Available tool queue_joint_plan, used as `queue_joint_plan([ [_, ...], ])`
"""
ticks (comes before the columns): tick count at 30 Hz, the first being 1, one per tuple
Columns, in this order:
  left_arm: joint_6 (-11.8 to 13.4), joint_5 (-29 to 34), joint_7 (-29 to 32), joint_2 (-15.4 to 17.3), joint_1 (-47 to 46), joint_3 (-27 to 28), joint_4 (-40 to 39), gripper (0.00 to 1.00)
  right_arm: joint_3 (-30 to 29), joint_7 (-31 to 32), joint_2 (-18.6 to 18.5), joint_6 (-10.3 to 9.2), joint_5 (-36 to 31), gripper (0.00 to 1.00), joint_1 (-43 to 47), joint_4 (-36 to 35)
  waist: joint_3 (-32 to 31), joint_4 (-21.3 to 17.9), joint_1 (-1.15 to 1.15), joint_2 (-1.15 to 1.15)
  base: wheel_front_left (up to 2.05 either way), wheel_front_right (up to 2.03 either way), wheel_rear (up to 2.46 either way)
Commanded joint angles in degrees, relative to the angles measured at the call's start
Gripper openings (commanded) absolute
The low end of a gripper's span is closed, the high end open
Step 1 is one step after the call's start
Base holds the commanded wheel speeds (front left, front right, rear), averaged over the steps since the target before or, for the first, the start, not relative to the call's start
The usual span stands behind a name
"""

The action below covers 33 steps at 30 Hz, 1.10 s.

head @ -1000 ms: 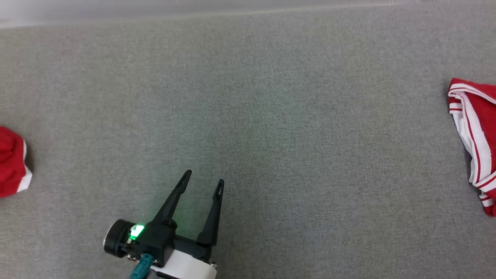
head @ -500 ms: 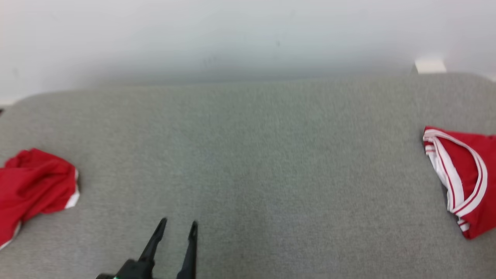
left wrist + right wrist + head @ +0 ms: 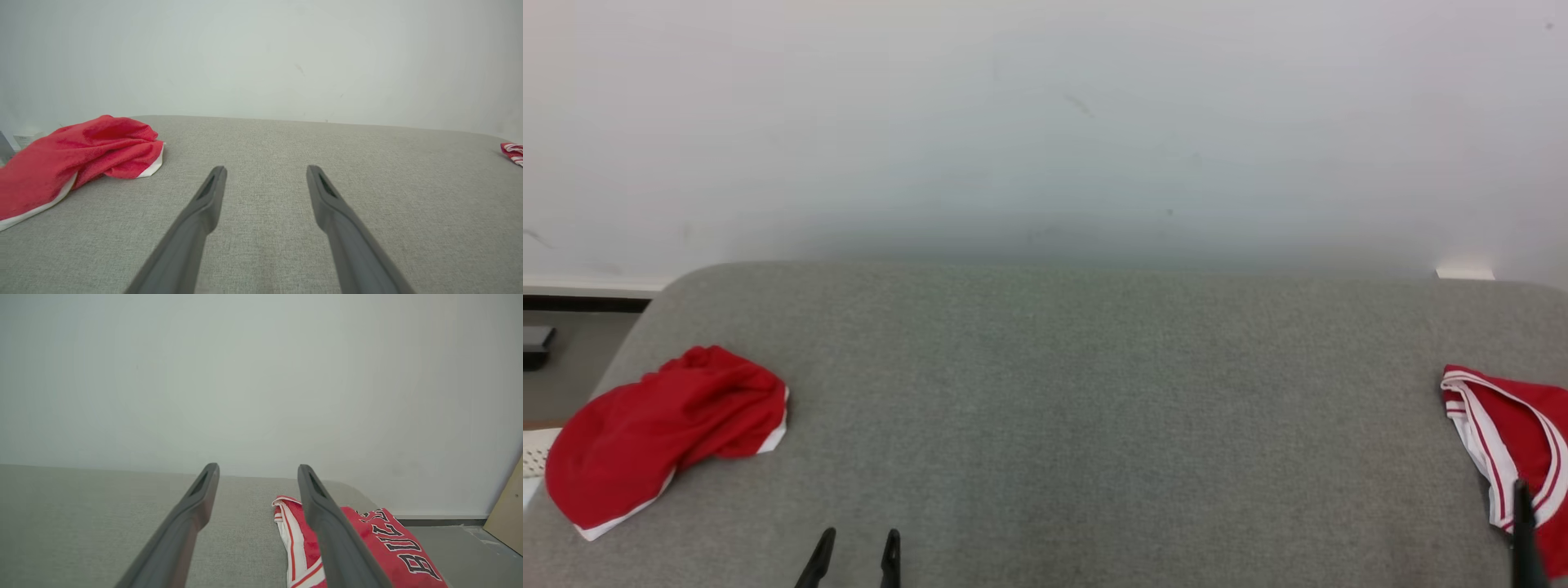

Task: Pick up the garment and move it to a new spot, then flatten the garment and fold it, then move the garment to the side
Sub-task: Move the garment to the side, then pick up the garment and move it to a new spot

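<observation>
**Both hands empty, a garment at each end of the worktop**

Nearest you, the left hand sits low over the grey cloth-covered worktop. Its two fingers are fully apart with nothing between them. The right hand is likewise parted and empty. In the head view, one of its fingers rises from the bottom edge across the near side of the folded red jersey. You cannot tell from these views whether that finger touches the cloth.

The crumpled red garment, with white trim, lies ahead and to the left of the left hand, well apart from it. It is bunched in a loose heap at the worktop's left end, its outer side right at the edge. The jersey has white stripes and black-and-white lettering. It lies at the right end, close to the rounded far corner, just ahead and to the right of the right hand.

Between the two garments you have a broad stretch of bare grey cloth running to the far edge.

The worktop's far corners are rounded. Behind it stands a plain white wall. Off the left end you see grey floor and a small dark object. Off the right end there is floor and a tan board.
</observation>
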Motion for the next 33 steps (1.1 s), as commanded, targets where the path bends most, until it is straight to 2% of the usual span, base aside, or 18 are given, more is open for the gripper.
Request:
queue_joint_plan([
  [1, 0.0, -0.3, 0.0, 0.0, 0.5, 0.3, 0.2, 1.0, 0.1, 0.0, 0.4, -0.13, -0.7, 1.0, 0.7, -0.4, -0.8, 0.6, 0.02, 0.0, 0.0, 0.0, 0.0],
  [6, -1.2, -0.4, 0.0, -0.2, 1.4, 0.7, -0.1, 1.0, 2.2, 0.0, 4.8, -0.13, -2.1, 1.0, 5.6, -0.2, -1.8, 0.7, 0.02, 0.0, 0.0, 0.0, 0.0],
  [24, -2.3, -0.3, 0.0, -0.6, 1.3, 0.8, 0.0, 1.0, 3.3, 0.0, 6.2, -0.13, -2.3, 1.0, 5.9, 1.9, -1.9, 0.0, 0.02, 0.0, 0.0, 0.0, 0.0],
  [29, -2.4, 0.1, 0.0, -0.6, 0.9, 0.8, 0.0, 1.0, 4.1, 0.0, 6.2, -0.13, 0.2, 1.0, 6.4, 2.0, -1.8, 2.3, 0.02, 0.0, 0.0, 0.0, 0.0],
  [33, -2.4, 0.5, 0.0, -0.6, 0.6, 0.7, 0.0, 1.0, 5.9, 0.0, 6.2, -0.13, 1.6, 1.0, 6.7, 2.2, -1.8, 7.0, 0.02, 0.0, 0.0, 0.0, 0.0],
])
